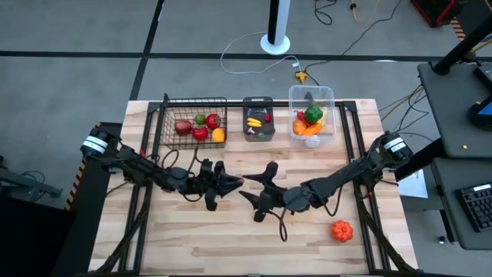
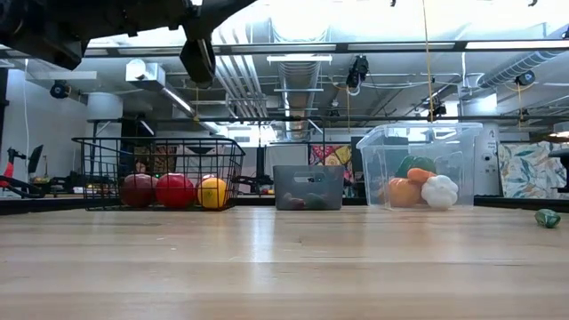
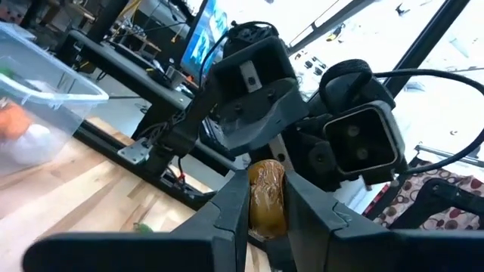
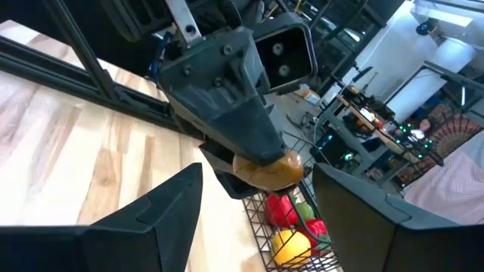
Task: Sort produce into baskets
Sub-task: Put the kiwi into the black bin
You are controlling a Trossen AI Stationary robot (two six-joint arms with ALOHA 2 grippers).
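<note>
Produce sits mostly in three containers lined up along the far edge of the wooden table (image 1: 231, 231): red and yellow pieces in the black wire basket (image 1: 194, 121), a few small ones in the grey bin (image 1: 258, 119) beside it, and green, orange and white pieces in the clear tub (image 1: 312, 115) on the bin's other side. One orange piece (image 1: 342, 230) lies alone on the table, well in front of the tub and nearer the front edge.

Both arms reach high and nearly level toward the table's middle, in front of the grey bin, their grippers facing each other nose to nose. The left gripper (image 1: 228, 182) is clamped on a brown, potato-like piece (image 3: 266, 198) — held between its fingers (image 3: 231, 215) above the tabletop. The right gripper (image 1: 250, 188) points straight at it with its fingers (image 4: 162, 211) spread wide to either side of the brown piece, not touching it.

From the low view a small green piece (image 2: 548, 217) shows at the table's edge, beyond the tub.
</note>
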